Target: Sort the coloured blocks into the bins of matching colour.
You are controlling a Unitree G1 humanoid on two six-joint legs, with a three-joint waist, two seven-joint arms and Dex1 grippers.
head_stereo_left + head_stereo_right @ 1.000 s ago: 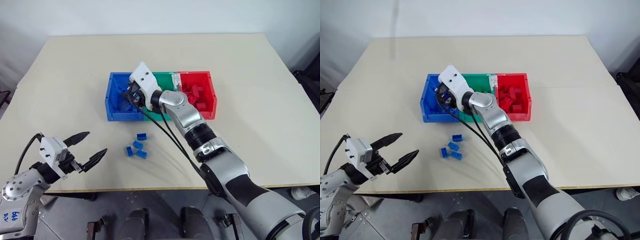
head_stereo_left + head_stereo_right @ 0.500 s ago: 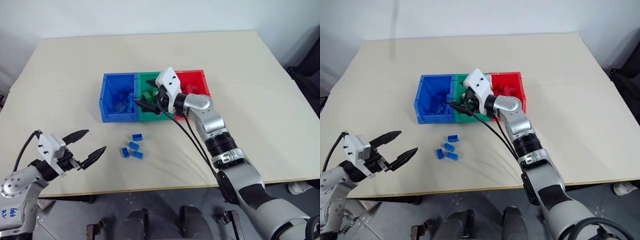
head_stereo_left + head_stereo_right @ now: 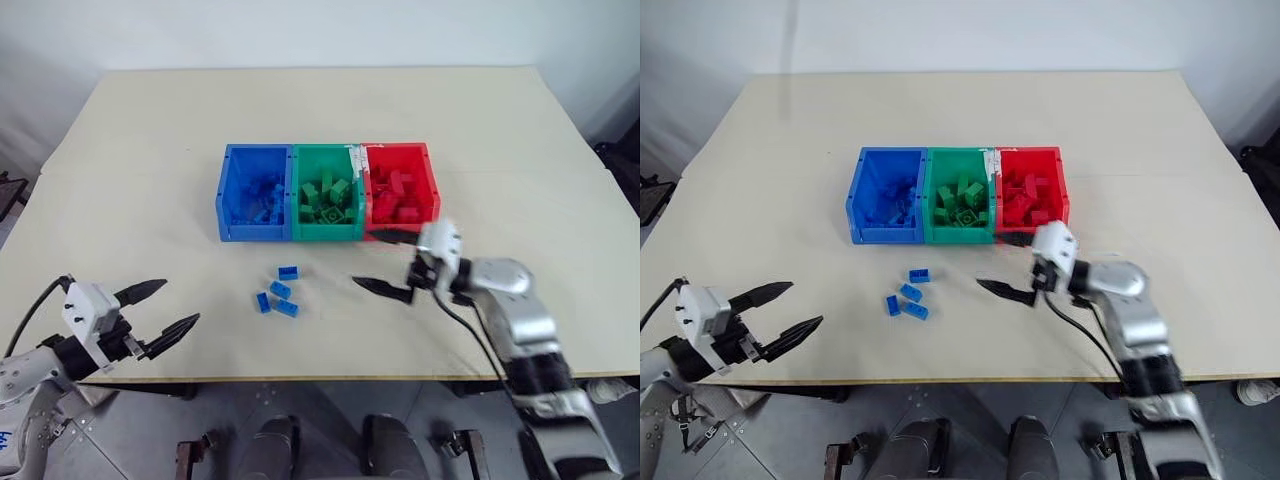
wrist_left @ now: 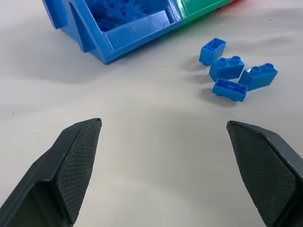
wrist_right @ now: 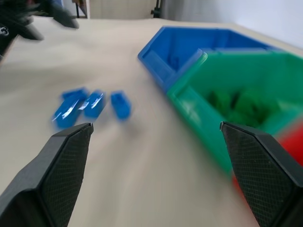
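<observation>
— Black fingers of the right gripper (image 3: 383, 262) stand wide apart with nothing between them, hanging just in front of the red bin (image 3: 425, 190). And the left one?

— The left gripper (image 3: 163, 308) is spread just as wide and empty, near the front left edge of the table (image 3: 120, 150), well apart from everything.

— Where are the loose blue bricks (image 3: 279, 293)?

— Four of them, clustered on the table in front of the blue bin (image 3: 228, 195), between the two grippers. The head views show them as small specks; the left wrist view shows their studs (image 4: 235, 74) and that they lie close together, some touching.

— And the bins?

— Blue, green bin (image 3: 325, 232), red, joined in a row. From above, each holds bricks of its own colour. The right wrist view catches the blue and green walls side-on, blurred.
</observation>
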